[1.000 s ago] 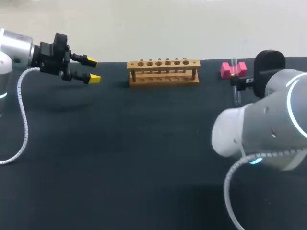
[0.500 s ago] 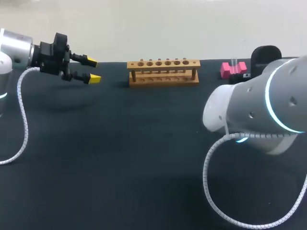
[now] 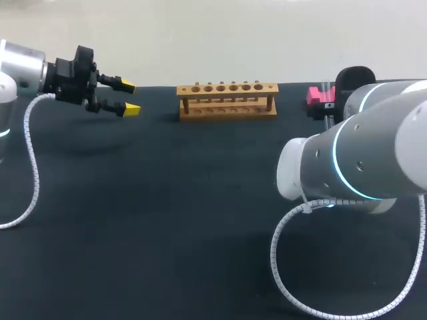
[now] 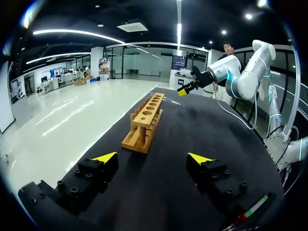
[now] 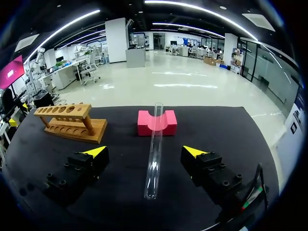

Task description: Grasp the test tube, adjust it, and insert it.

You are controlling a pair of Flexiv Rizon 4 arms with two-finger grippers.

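black tabletop [image 3: 167,220] beneath two arms. the right arm [image 3: 360,167] was judged to be at the grasp: its tool [image 5: 144,152], wide open, straddled the test tube [image 5: 154,154] without contact. it should close gently at mid-length, squarely across the glass, lest the tube roll. this arm reached low toward the far right corner. the left arm [image 3: 27,73] hung level at far left, its tool [image 3: 129,97] wide and empty. the wooden rack [image 3: 227,100] stood at the far edge. the tube sloped from the groove of the pink block [image 5: 157,122] down to the tabletop.
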